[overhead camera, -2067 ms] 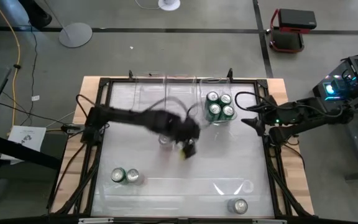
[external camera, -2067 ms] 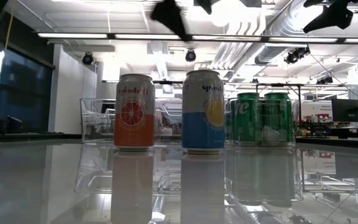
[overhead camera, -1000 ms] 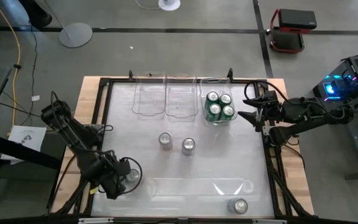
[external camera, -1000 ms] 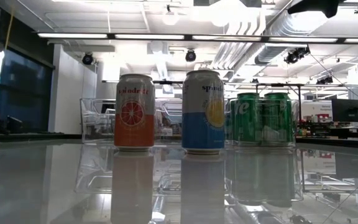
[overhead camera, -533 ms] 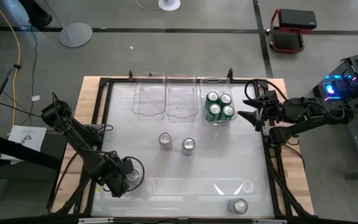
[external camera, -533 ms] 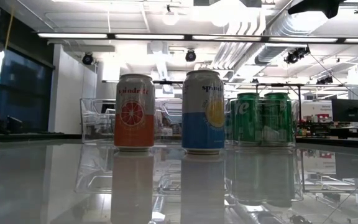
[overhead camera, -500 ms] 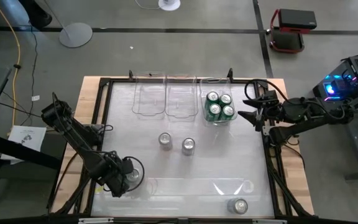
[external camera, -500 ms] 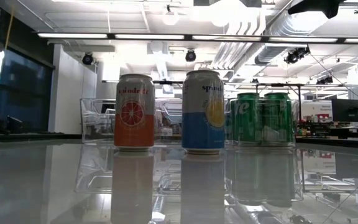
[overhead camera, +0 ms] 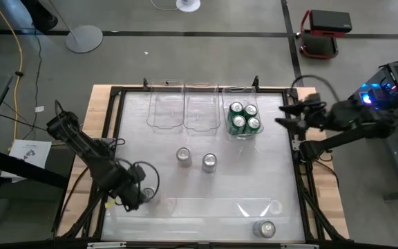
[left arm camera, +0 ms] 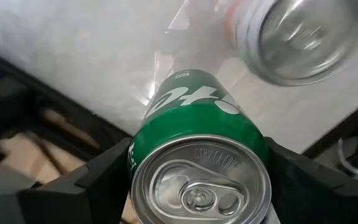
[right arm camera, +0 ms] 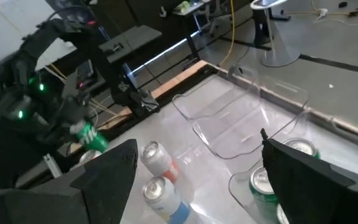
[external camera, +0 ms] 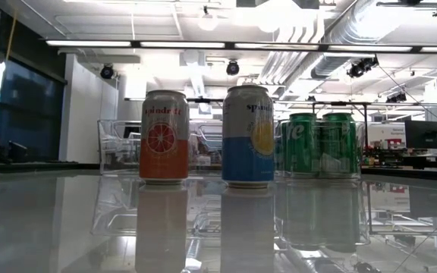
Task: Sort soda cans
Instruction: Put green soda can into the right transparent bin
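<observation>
Over at about eight o'clock on the shiny white table (overhead camera: 164, 145), the left gripper (overhead camera: 135, 194) is clamping a green-bodied soda can with a silver pull-tab top (left arm camera: 199, 163), fingers pressing both sides of it near the rim. I'd guess it's getting carried to the bins. Just beside it, another silver-topped can (left arm camera: 297, 34) is sitting so near that a sideways swing could clip it and tip it over.

Moving toward the middle, an orange-and-white soda can (external camera: 163, 136) and a blue-and-yellow soda can (external camera: 248, 136) are standing loose, a little apart. Any low carry across the centre risks knocking them.

Up around twelve o'clock, two clear rectangular plastic bins (overhead camera: 183, 111) are sitting empty, and at one o'clock a third clear bin (overhead camera: 242, 91) is holding four green cans (overhead camera: 244, 117) packed tight. Dropping a fifth in there looks cramped, so it could land on the rim or on a neighbour.

Down at five o'clock a lone silver-topped can (overhead camera: 265, 227) is waiting.

Off the three o'clock edge, the right gripper (overhead camera: 282, 122) is hovering with its fingers spread wide, holding nothing.
</observation>
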You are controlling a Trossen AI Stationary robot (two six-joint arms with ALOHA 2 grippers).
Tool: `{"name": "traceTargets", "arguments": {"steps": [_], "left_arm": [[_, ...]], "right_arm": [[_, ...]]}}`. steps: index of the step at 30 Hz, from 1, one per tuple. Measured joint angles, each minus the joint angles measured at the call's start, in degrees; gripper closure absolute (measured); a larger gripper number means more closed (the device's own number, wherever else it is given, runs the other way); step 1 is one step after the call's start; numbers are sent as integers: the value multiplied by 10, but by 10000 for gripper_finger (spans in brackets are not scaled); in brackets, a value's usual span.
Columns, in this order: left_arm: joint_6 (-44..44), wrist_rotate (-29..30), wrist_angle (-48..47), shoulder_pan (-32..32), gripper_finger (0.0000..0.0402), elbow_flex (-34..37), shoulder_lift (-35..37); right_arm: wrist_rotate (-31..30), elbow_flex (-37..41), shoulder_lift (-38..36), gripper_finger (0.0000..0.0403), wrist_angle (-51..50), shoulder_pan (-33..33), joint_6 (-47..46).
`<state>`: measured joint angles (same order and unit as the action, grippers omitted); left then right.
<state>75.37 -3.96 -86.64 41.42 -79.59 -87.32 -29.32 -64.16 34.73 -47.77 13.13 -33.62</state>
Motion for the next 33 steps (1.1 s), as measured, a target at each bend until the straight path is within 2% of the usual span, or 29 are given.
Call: {"name": "traceTargets", "arguments": {"steps": [2, 7, 10, 12, 15, 20, 25, 33], "left_arm": [[-5, 21, -37, -24, 107, -57, 0], [-51, 101, -25, -119, 107, -178, -5], [-108, 135, -15, -188, 107, -228, -27], [-170, 147, 34, -232, 107, -253, -51], [-273, 134, 121, -281, 107, -291, -104], [-400, 85, 236, -326, 107, -378, -219], [-477, 83, 238, -355, 107, -463, -309], [-545, 57, 264, -364, 107, -551, -393]], "right_arm": [[4, -39, 2, 73, -39, 0, 9], [5, -111, 1, 73, -142, 0, 7], [8, -129, 1, 73, -191, 0, 4], [13, -130, 1, 73, -218, 0, 1], [26, -130, 2, 73, -255, 0, -15], [34, -125, 2, 73, -290, 0, -40], [26, -125, 1, 73, -292, 0, -41], [26, -125, 1, 73, -304, 0, -50]]}}
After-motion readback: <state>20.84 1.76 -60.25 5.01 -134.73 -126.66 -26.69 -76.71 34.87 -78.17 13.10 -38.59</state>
